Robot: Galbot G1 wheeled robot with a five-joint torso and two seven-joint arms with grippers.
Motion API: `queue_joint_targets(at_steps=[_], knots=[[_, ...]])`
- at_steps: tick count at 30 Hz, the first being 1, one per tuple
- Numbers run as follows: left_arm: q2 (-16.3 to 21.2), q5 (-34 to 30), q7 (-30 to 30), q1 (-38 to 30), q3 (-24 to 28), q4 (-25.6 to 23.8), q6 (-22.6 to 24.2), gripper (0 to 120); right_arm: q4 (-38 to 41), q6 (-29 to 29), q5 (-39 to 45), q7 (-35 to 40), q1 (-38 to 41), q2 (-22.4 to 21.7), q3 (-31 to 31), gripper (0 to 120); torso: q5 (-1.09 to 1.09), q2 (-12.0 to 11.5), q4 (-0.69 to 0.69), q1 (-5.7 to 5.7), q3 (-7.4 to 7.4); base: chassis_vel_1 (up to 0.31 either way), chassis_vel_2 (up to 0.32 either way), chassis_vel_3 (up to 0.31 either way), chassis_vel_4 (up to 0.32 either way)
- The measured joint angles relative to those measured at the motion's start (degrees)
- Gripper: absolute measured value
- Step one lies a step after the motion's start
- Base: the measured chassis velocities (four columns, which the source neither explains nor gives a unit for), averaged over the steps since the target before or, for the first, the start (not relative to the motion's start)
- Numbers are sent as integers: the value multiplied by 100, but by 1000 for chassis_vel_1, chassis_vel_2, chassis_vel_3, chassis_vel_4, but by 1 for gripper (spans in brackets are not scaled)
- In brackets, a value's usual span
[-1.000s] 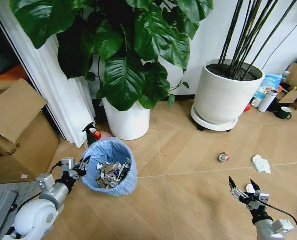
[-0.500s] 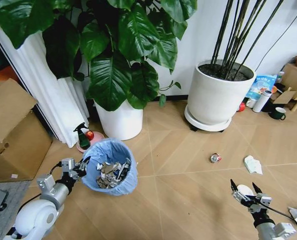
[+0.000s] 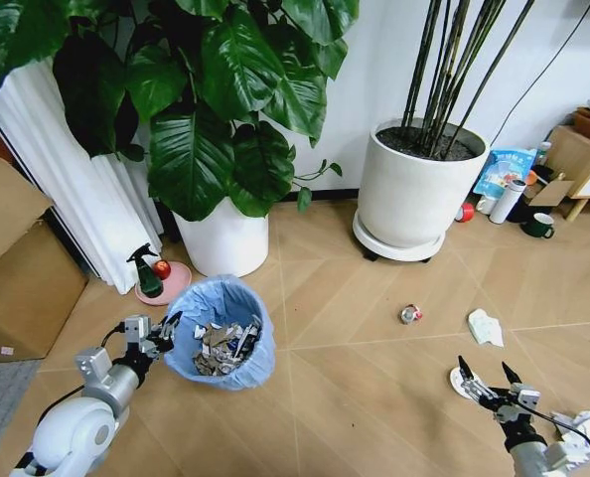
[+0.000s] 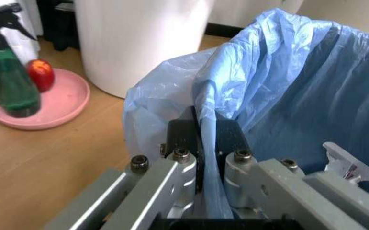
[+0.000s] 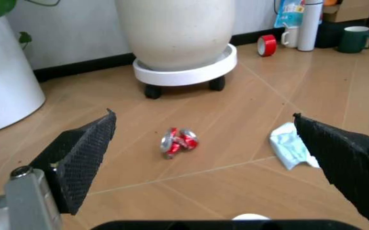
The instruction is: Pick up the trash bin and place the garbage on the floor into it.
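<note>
Wooden chevron floor [image 3: 355,397] spreads below two potted plants. Left gripper [image 3: 159,331] is clamped on the blue-bagged rim of the trash bin [image 3: 219,331]. Right gripper [image 3: 491,382] hangs spread wide, a white lid [image 3: 460,382] just beside it, a red-silver scrap [image 5: 179,141] and a tissue [image 5: 291,148] farther ahead.

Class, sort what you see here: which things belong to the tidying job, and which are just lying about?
Belongs to the job:
bin, held at its rim by the left pincer
red-silver scrap
tissue
white lid, by the open right pincer

Just lying about:
spray bottle
pink dish
tape roll
green mug
</note>
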Motion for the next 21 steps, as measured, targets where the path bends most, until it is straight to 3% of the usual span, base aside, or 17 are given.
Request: queue_joint_targets(at_steps=[21], knots=[[-88,70,-6,45,42,-55,4,0,22,50,-1,-25,-74,32,24,100,0,0,-2,0,0,-143,-144,141,140]])
